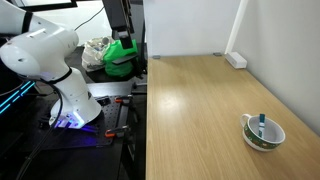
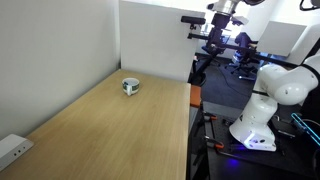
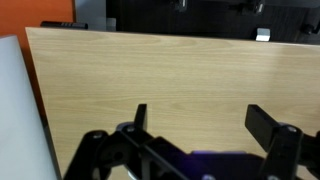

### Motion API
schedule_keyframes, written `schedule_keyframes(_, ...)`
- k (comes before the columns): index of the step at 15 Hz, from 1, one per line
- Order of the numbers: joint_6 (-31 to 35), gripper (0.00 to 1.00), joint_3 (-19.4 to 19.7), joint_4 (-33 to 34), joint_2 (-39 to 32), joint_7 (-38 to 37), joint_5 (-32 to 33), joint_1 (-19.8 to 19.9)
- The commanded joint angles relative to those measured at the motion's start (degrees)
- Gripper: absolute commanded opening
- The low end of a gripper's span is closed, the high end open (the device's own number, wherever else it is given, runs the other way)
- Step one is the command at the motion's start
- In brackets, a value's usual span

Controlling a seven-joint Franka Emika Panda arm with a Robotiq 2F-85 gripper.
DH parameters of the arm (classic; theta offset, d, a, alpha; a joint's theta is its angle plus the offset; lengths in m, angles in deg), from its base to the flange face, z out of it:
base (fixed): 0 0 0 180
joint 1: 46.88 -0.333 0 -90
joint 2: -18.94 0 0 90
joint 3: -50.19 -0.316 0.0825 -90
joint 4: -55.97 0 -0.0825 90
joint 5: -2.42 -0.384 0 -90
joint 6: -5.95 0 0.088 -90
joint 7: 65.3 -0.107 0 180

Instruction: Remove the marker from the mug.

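The white jointed robot arm [image 1: 45,55] stands on its base beside the long side of the long light-wood table [image 1: 200,110]. Its lower links are folded upright and its upper part reaches out of the top of both exterior views [image 2: 270,85]. In the wrist view the black two-finger gripper [image 3: 200,125] comes in from the bottom edge. Its jaws are spread wide with nothing between them, released, and it hangs well above the bare wood, looking almost straight down at the tabletop. One dark fingertip [image 3: 140,114] shows to the left and the other to the right, and a white wall panel [image 3: 15,110] runs along the left edge. The wide, low mug, white inside and dark green patterned outside [image 1: 263,135], sits far down the table near the white wall, well apart from the arm. It is also seen as a small bowl shape in an exterior view [image 2: 131,86]. The short thin marker with a teal-blue part [image 1: 262,123] stands tilted inside the mug, leaning on its rim. A white power strip [image 1: 236,60] lies at the table's edge by the wall.
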Motion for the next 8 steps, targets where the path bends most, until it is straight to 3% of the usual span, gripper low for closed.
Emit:
schedule_keyframes(1,5.98,1.00,-0.56,-0.52,-3.14,-2.08,1.36,0.91)
schedule_keyframes(8,16.86,1.00,-3.77,0.82,-11.31,-11.25,-0.70,1.35)
